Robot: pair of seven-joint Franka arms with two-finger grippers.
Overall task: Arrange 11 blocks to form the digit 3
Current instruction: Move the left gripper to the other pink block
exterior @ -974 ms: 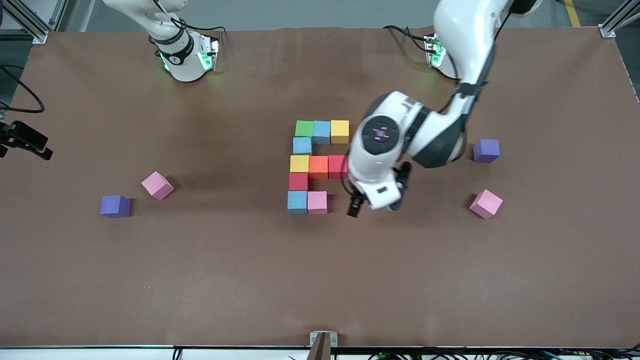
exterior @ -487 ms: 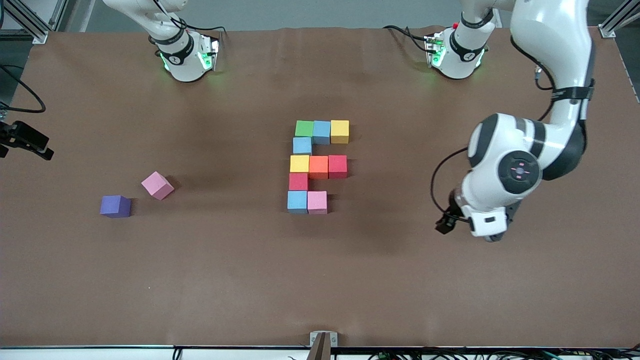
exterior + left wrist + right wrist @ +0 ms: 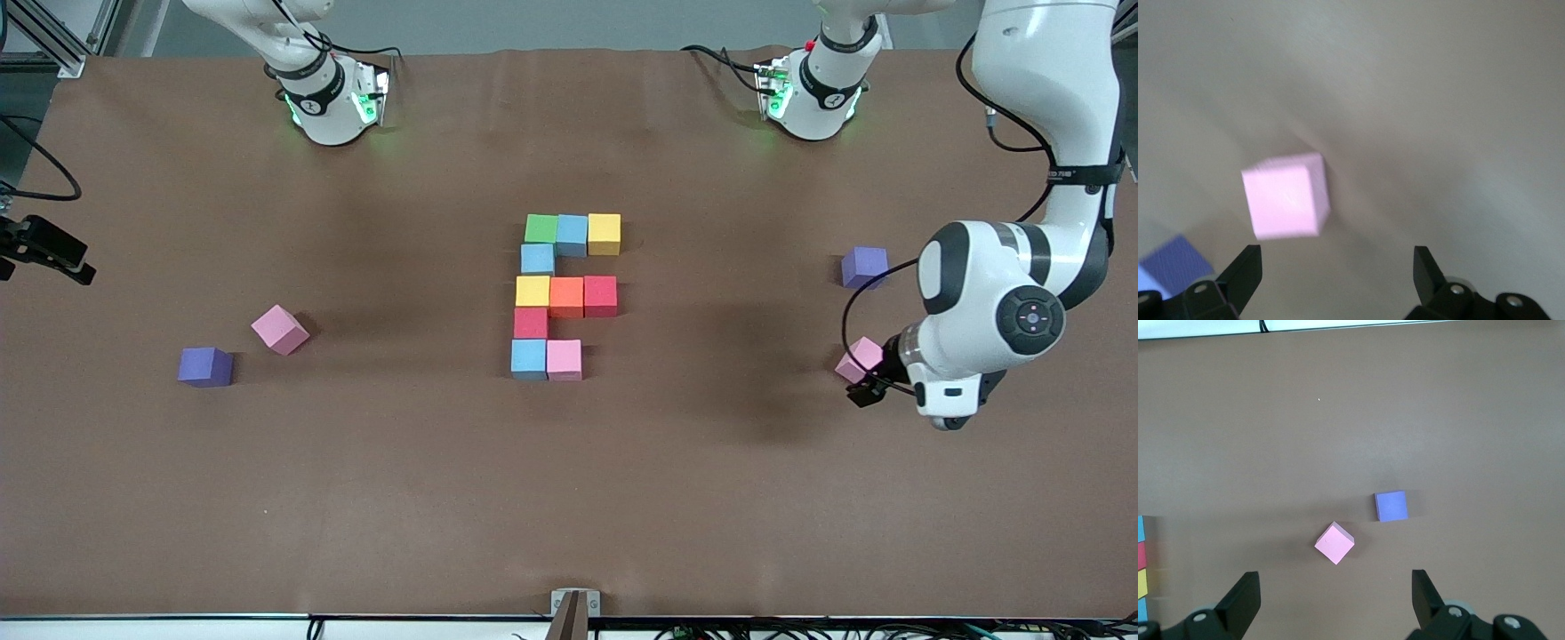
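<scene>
the table (image 3: 356, 498) is covered by a flat matte brown sheet, a bit creased along the edge where the arm bases sit, with grey floor and aluminium frame posts past its corners. counting the small matte foam cubes: fourteen in all, sharp-edged and equal in size. ten sit packed edge to edge in the middle: a green block (image 3: 540, 228), a light blue block (image 3: 572, 235) and a yellow block (image 3: 604, 233) in a row, another light blue block (image 3: 537, 259) under the green one, then a yellow block (image 3: 532, 291), an orange block (image 3: 566, 297) and a red block (image 3: 600, 295) in a row, a second red block (image 3: 530, 323), and nearest the front camera a light blue block (image 3: 528, 358) touching a pink block (image 3: 564, 359). two loose pink cubes: one pink block (image 3: 280, 329) toward the right arm's end beside a purple cube (image 3: 205, 366), the other pink block (image 3: 858, 360) toward the left arm's end, turned at an angle, with a second purple cube (image 3: 864, 267) farther from the camera. so two purple, three pink, three light blue, two yellow, two red, one green, one orange. the left gripper (image 3: 1337, 272) hangs over that angled pink block, jaws spread wide, holding nothing. the right gripper (image 3: 1336, 597) waits high over its end of the table, jaws also spread and empty.
</scene>
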